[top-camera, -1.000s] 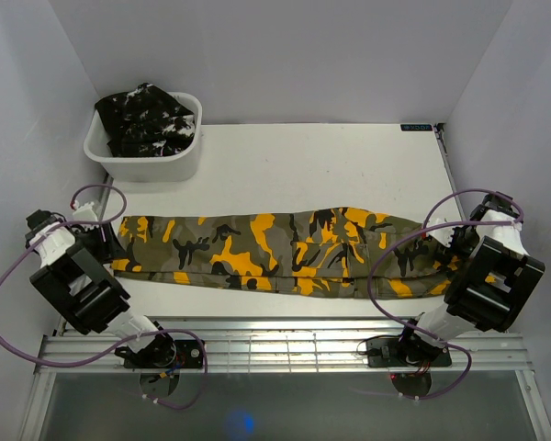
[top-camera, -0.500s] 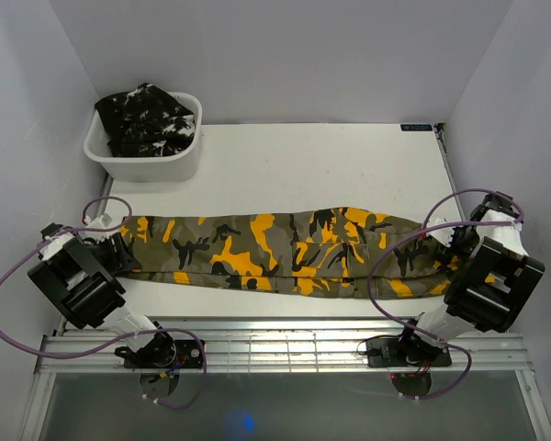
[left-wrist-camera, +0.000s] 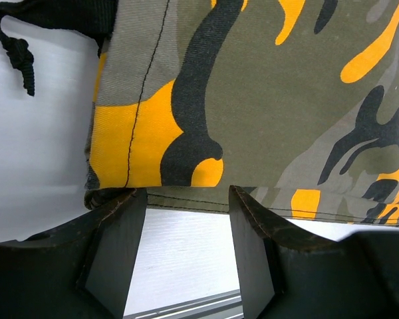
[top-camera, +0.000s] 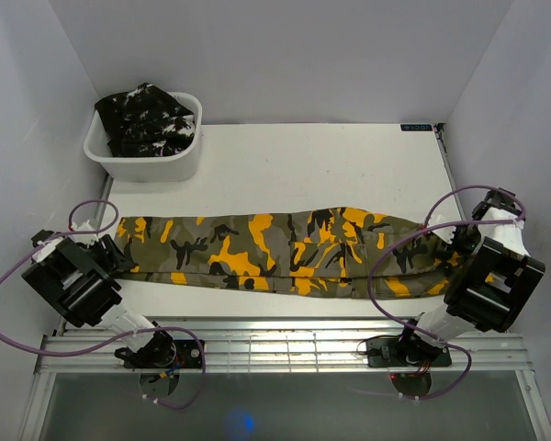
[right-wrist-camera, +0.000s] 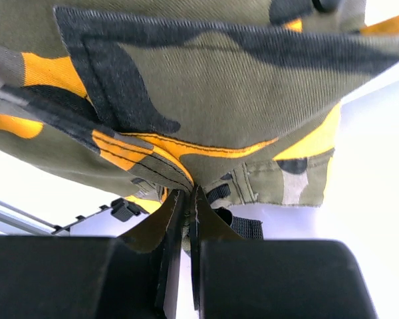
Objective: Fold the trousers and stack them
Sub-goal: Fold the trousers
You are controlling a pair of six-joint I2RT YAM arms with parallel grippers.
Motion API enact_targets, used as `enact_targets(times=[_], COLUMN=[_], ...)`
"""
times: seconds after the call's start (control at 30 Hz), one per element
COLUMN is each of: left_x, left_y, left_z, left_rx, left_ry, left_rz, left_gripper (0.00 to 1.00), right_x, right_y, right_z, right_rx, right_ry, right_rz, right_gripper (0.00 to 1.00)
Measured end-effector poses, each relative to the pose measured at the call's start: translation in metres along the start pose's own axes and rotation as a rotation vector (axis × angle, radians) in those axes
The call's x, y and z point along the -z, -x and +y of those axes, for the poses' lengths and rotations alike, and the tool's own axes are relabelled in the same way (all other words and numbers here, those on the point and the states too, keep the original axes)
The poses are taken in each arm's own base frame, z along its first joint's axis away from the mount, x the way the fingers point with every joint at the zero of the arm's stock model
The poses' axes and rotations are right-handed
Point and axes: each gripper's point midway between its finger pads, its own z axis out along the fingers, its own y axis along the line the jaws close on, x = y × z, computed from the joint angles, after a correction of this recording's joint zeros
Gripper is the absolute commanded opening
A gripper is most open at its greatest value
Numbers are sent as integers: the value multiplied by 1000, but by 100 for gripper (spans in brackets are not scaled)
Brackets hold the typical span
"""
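The olive-grey trousers (top-camera: 275,248) with orange-yellow and black patches lie stretched left to right across the white table. My left gripper (top-camera: 110,258) is at their left hem's near edge. In the left wrist view it (left-wrist-camera: 186,199) is open, its fingers straddling the hem of the cloth (left-wrist-camera: 253,86) with bare table between them. My right gripper (top-camera: 459,244) is at the waist end. The right wrist view shows it (right-wrist-camera: 188,189) shut on a fold of the waistband (right-wrist-camera: 219,73), slightly raised. The black trousers (top-camera: 147,118) with white flecks sit bunched in the tub.
The white plastic tub (top-camera: 142,165) stands at the back left corner. A black drawstring (left-wrist-camera: 20,56) trails from the hem onto the table. A ribbed metal rail (top-camera: 275,344) runs along the near edge, and white walls enclose three sides.
My left arm has swung toward the near edge, bringing its open gripper to the near side of the hem. The right gripper keeps its hold on the waist end.
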Motion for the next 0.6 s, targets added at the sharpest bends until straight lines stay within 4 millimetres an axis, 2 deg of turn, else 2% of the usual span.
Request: enact_targets(times=[0.2, 0.6], left_x=[2, 4], left_y=[1, 2], left_z=[5, 6], left_rx=[38, 46], left_ry=[-5, -3], left_rz=[-16, -15], left_gripper=[65, 65], right_x=[4, 0], right_y=[-5, -13], right_z=[-7, 2], right_rx=[-16, -14], right_ry=[-11, 10], right_rz=[-7, -21], right_gripper=[8, 8])
